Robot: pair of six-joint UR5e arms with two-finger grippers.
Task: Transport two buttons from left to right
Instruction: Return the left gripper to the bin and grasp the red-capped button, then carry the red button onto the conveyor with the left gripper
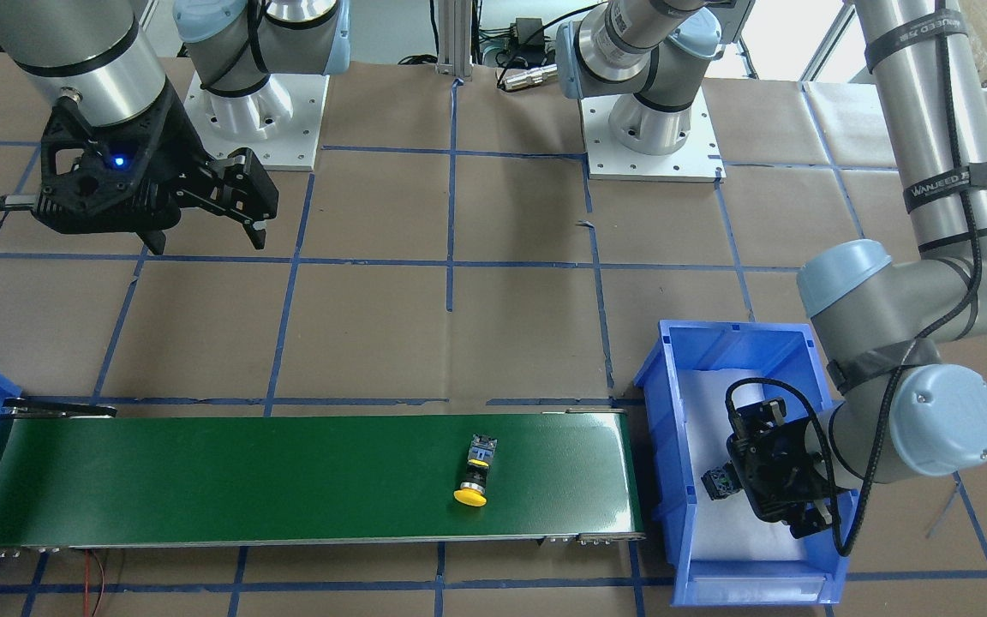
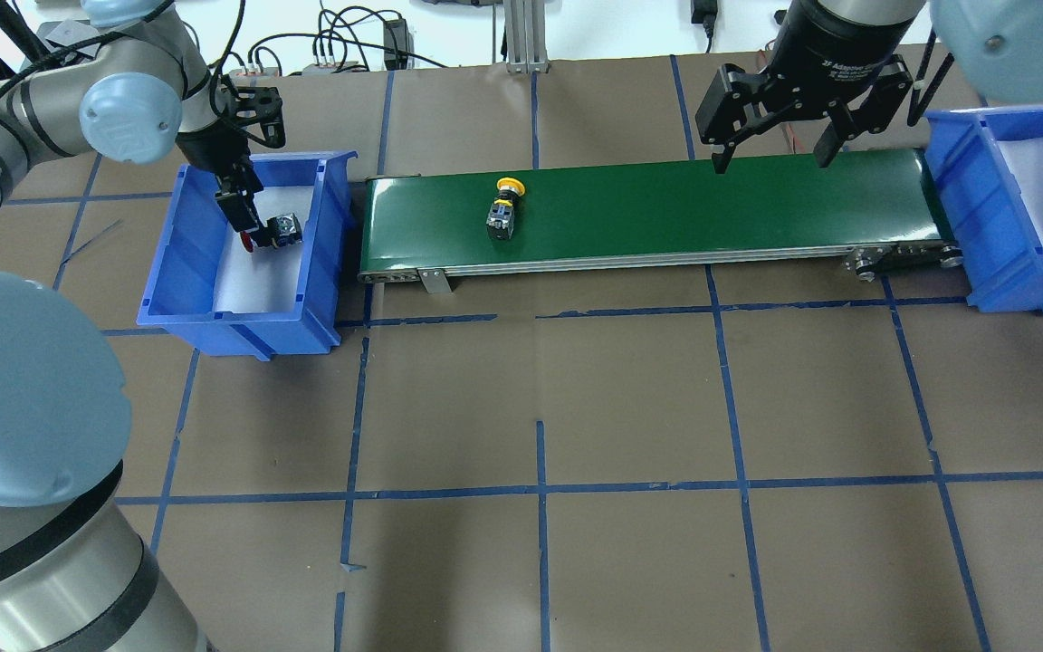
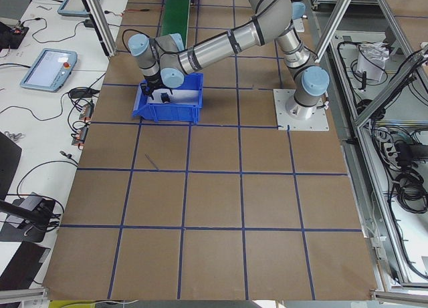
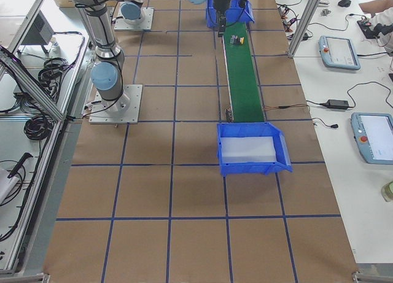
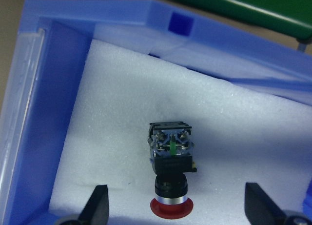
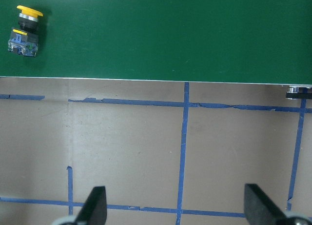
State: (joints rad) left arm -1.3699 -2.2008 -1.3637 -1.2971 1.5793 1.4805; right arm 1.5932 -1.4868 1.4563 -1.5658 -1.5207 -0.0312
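Observation:
The yellow button lies on its side on the green conveyor belt, toward the belt's left end; it also shows in the front view and the right wrist view. The red button lies on white foam in the left blue bin. My left gripper is open inside that bin, with its fingers on either side of the red cap and not closed on it. My right gripper is open and empty, and hangs above the table near the belt's right half.
A second blue bin lined with white foam stands at the belt's right end, and no button shows in it. The table is brown paper with a grid of blue tape. The two arm bases stand at the robot's side of the table.

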